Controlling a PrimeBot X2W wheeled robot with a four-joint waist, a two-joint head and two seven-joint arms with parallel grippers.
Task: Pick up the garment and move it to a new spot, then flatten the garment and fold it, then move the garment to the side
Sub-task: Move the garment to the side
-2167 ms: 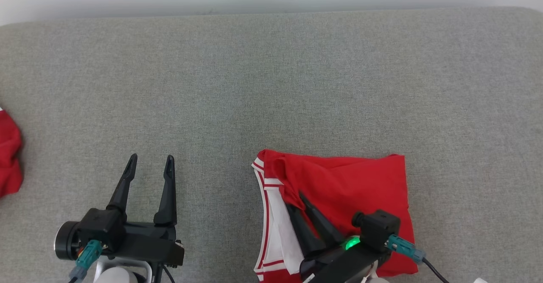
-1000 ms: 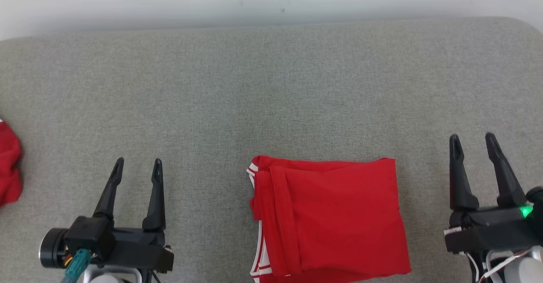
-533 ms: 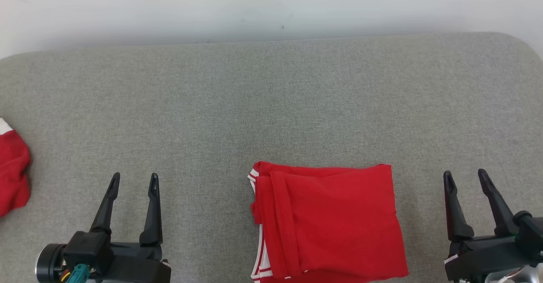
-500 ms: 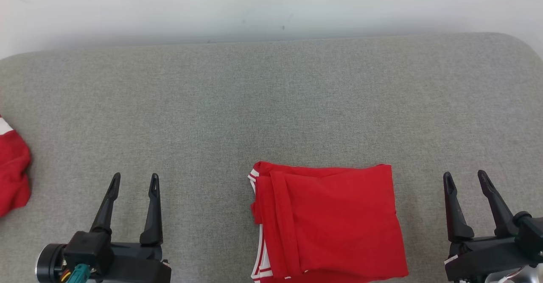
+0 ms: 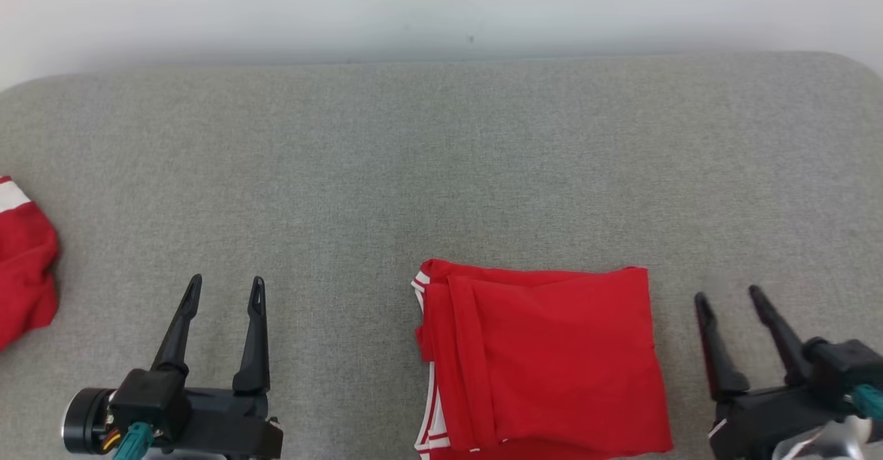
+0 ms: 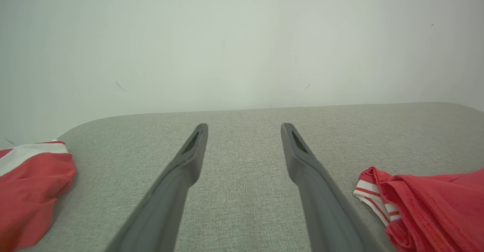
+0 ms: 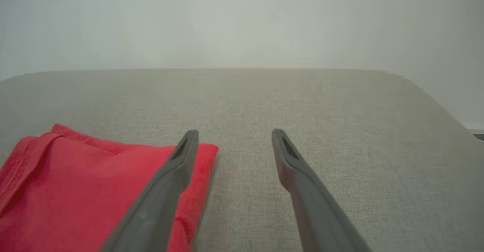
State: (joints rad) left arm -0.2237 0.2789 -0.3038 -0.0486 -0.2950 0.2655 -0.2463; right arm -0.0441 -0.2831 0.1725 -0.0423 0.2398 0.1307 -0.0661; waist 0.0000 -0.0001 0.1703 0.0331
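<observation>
A red garment [image 5: 545, 360] with white-striped trim lies folded into a rough square on the grey cushion [image 5: 441, 163], near its front edge. It also sits at the lower right of the left wrist view [image 6: 427, 206] and the lower left of the right wrist view [image 7: 87, 191]. My left gripper [image 5: 225, 287] hovers open to the garment's left, well apart from it, nothing between its fingers [image 6: 177, 184]. My right gripper [image 5: 729, 298] is open just off the garment's right edge, empty, its fingers [image 7: 302, 184] over bare cushion.
A second red piece of cloth with a white band [image 5: 24, 267] lies bunched at the cushion's far left edge, also at the left in the left wrist view [image 6: 30, 187]. A pale wall [image 5: 441, 5] rises right behind the cushion. The cushion's right end curves off [image 7: 435, 104].
My right gripper let go of the garment and drew back to its right side, leaving it folded flat. Lately it slid a little left and lower. The camera tilted slightly.
</observation>
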